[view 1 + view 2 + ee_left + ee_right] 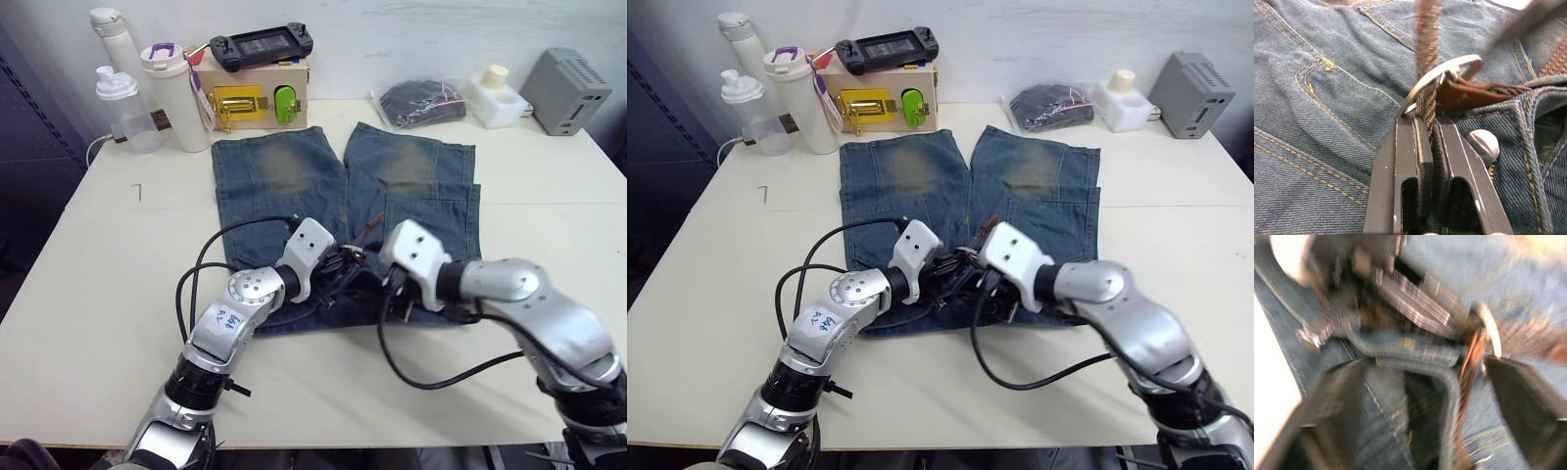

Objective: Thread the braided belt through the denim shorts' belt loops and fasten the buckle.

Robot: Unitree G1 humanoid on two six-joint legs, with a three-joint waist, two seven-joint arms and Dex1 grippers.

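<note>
While denim shorts [343, 211] lay flat mid-table, braided belt [1426, 105] already ran through buckle [1437, 78] at waistband front. Left gripper [1427, 125] pinched strap just below frame. Right gripper [1425, 382] spread wide over waistband, empty. Prong seating, loop coverage unclear; fastening likely unfinished.

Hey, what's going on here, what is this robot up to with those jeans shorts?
The robot is working a braided belt at the waistband of the denim shorts, which lie flat on the table. Both grippers meet at the middle of the waistband. The left gripper is shut on the braided strap right at the buckle, beside the shorts' metal button. The right gripper sits open around the waistband edge. The buckle does not look fastened yet.
</note>
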